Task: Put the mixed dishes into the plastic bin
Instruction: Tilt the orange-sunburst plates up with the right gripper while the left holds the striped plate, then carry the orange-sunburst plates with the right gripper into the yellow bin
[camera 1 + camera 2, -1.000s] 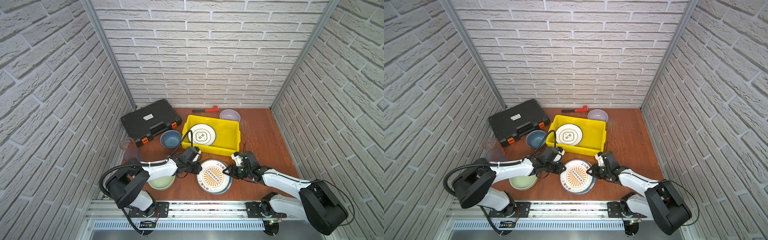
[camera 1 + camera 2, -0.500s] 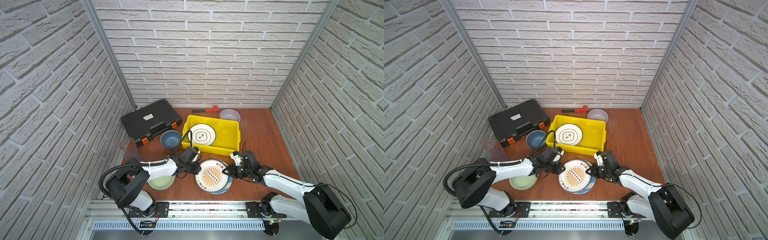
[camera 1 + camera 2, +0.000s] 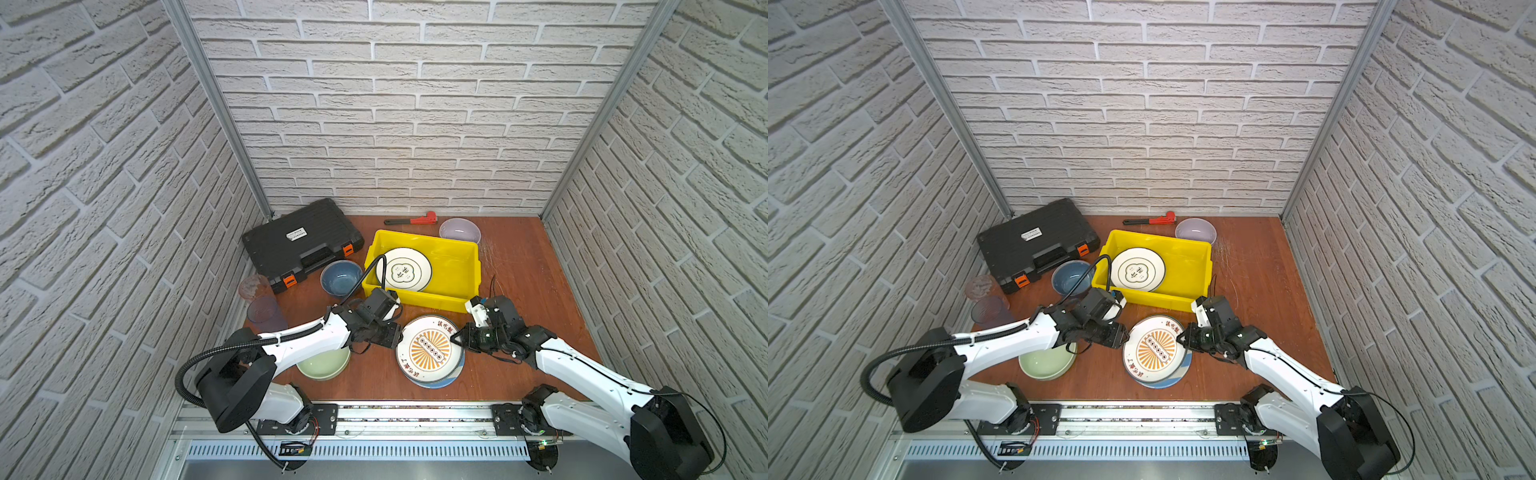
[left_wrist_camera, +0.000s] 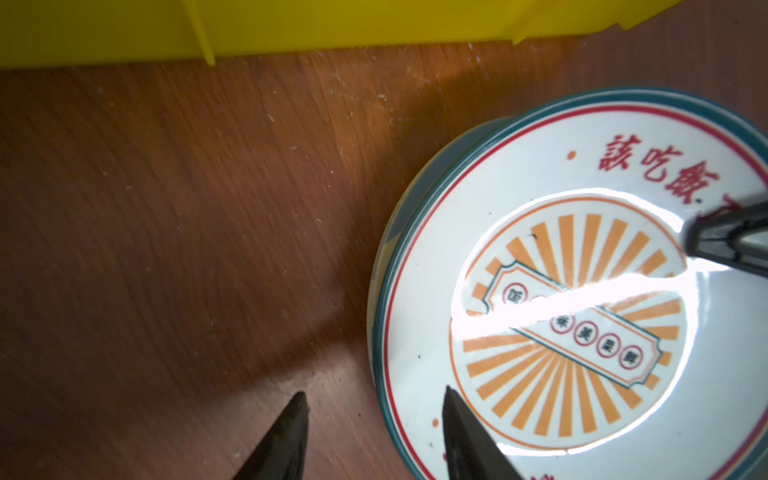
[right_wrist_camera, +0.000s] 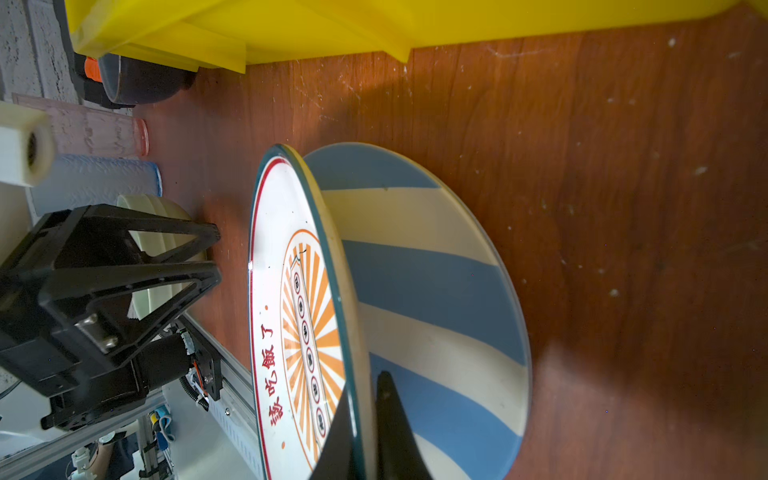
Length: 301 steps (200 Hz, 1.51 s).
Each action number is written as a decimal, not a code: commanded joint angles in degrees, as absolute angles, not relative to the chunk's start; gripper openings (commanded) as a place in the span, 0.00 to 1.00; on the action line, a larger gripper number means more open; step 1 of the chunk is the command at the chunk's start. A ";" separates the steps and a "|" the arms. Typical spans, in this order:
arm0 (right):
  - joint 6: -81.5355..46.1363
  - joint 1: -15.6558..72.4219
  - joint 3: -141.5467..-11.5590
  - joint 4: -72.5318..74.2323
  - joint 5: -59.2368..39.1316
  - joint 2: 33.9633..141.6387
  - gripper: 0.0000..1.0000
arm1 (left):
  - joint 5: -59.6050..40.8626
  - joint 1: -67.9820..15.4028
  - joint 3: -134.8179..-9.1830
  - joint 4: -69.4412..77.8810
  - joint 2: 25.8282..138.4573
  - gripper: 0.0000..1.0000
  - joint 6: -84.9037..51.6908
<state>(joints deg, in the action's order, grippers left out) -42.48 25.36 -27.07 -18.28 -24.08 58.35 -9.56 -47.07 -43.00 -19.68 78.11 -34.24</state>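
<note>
My right gripper (image 5: 363, 386) is shut on the right rim of the orange sunburst plate (image 5: 291, 311) and holds it tilted up. It stands clear of the blue-white striped plate (image 5: 436, 270), which lies flat on the table beneath. In both top views the sunburst plate (image 3: 430, 349) (image 3: 1156, 349) sits in front of the yellow plastic bin (image 3: 415, 297) between my right gripper (image 3: 455, 337) and my left gripper (image 3: 397, 334). My left gripper (image 4: 374, 392) is open beside the plate's left rim, holding nothing. A white plate with a dark-green rim (image 3: 403, 270) lies in the bin.
A pale green bowl (image 3: 324, 363) sits under my left arm and a blue bowl (image 3: 341, 276) left of the bin. Two tumblers (image 3: 253, 286) (image 3: 266, 311) stand at the left edge. A lavender bowl (image 3: 459, 230), red wrench (image 3: 413, 219) and black tool case (image 3: 299, 241) are at the back.
My left gripper has opened and let go of the sunburst plate's left rim. My right gripper has closed on its right rim, and the plate has tipped up a little.
</note>
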 commanded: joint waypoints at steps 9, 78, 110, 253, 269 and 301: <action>-39.98 25.66 -32.45 -22.32 -24.18 55.05 0.06 | -6.27 -47.09 -45.10 -24.36 74.11 0.62 -32.58; -36.15 25.66 -40.19 -28.82 -24.91 53.50 0.06 | -4.44 -41.91 -44.31 -28.59 66.58 0.75 -30.59; -35.73 25.66 -44.48 -29.85 -25.32 54.76 0.06 | -4.92 -38.42 -42.27 -29.68 62.73 0.77 -30.06; -33.91 25.58 -65.39 -22.63 -23.32 72.83 0.06 | -1.90 -37.00 -40.69 -30.86 56.18 0.80 -31.11; -34.10 25.52 -66.80 -21.01 -22.34 75.02 0.06 | -1.50 -36.98 -40.61 -30.94 55.85 0.80 -31.11; -34.66 25.48 -69.57 -17.89 -21.98 79.35 0.06 | -1.33 -37.00 -40.47 -30.93 55.89 0.80 -31.16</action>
